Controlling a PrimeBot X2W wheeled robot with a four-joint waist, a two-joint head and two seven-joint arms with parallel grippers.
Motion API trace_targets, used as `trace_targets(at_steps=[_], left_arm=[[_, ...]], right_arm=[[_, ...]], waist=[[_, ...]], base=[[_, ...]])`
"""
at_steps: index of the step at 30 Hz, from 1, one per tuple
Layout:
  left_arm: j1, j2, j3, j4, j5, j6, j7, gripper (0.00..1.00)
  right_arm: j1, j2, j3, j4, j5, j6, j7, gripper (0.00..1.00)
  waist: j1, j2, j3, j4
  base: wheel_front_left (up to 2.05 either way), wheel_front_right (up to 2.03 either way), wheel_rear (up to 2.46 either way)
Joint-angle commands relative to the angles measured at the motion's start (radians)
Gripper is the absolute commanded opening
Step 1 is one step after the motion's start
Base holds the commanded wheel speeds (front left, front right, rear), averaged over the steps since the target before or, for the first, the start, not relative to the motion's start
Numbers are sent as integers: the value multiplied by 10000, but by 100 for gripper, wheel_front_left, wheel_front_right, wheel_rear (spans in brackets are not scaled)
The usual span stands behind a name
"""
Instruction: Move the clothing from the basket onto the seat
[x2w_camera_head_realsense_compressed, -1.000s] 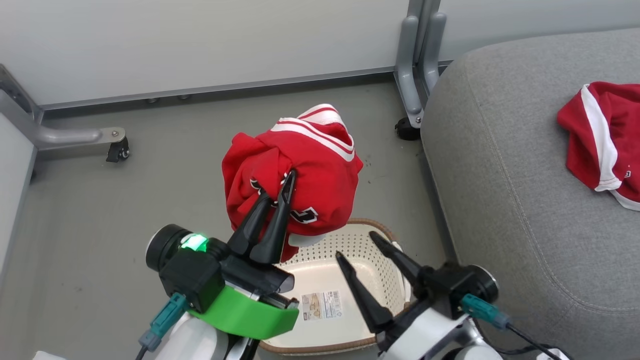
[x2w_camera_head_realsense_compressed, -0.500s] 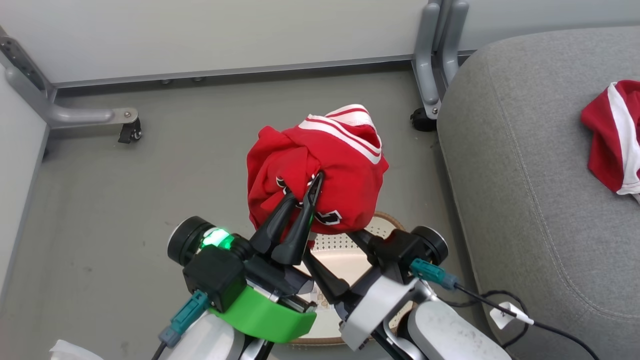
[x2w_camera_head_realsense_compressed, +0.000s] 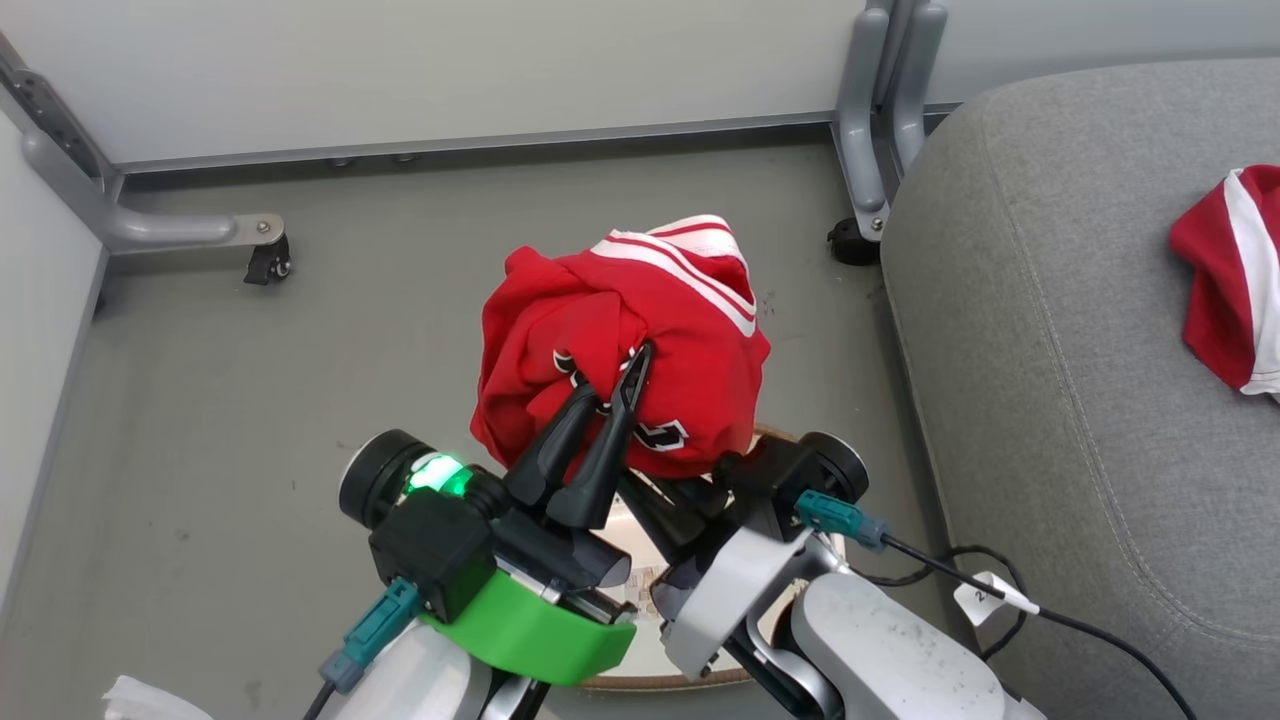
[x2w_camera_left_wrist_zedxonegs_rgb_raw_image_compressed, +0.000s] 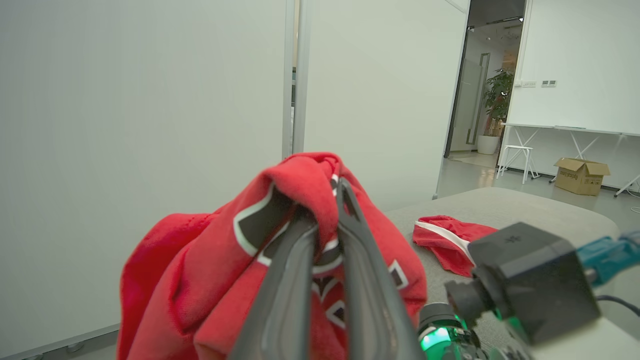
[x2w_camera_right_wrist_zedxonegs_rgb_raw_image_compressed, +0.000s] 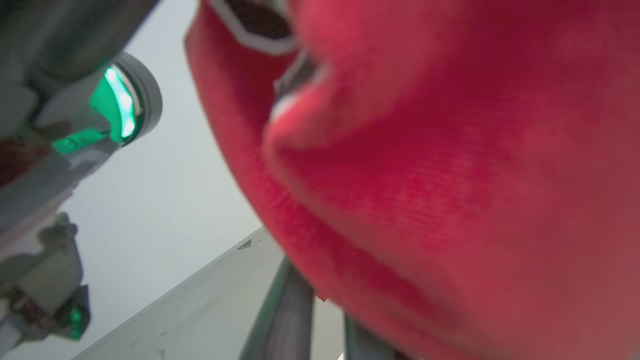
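My left fingers (x2w_camera_head_realsense_compressed: 612, 430) clamp bunched red white-striped jersey (x2w_camera_head_realsense_compressed: 650, 320), centre frame, above cream perforated basket (x2w_camera_head_realsense_compressed: 620, 684). My right fingers (x2w_camera_right_wrist_zedxonegs_rgb_raw_image_compressed: 280, 325) under fabric: closed. Carry step; next my left fingers open.

Black numerals edged in white are printed on the crumpled red fabric garment (x2w_camera_head_realsense_compressed: 690, 340), but they are folded and partly covered, so no figure can be read with certainty. A dark mark, possibly a "2", is carried by the small white paper tag (x2w_camera_head_realsense_compressed: 985, 598); this cannot be confirmed. Dark print is borne by the brown cardboard box (x2w_camera_left_wrist_zedxonegs_rgb_raw_image_compressed: 580, 172), too small to be read.
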Motion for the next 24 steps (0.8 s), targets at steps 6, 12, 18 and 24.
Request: trace_targets(at_steps=[6, 12, 18, 24], left_arm=[[-26, 3, 89, 43, 40, -13, -34, 0], [68, 12, 203, 248, 93, 231, -32, 62], [116, 182, 249, 363, 253, 440, -9, 100], [353, 527, 160, 352, 373, 449, 179, 100]], right_arm=[[-236, -16, 115, 218, 198, -7, -183, 0], [-282, -15, 124, 360, 174, -7, -260, 0], [-375, -17, -78, 479, -50, -7, -332, 0], [-453, -10, -520, 669, -292, -7, -357, 0]], waist=[[0, 0, -26, -6], [0, 0, -75, 5], [0, 0, -125, 21], [0, 0, -181, 56]], base=[[0, 0, 0], [0, 0, 0], [0, 0, 0], [0, 0, 0]])
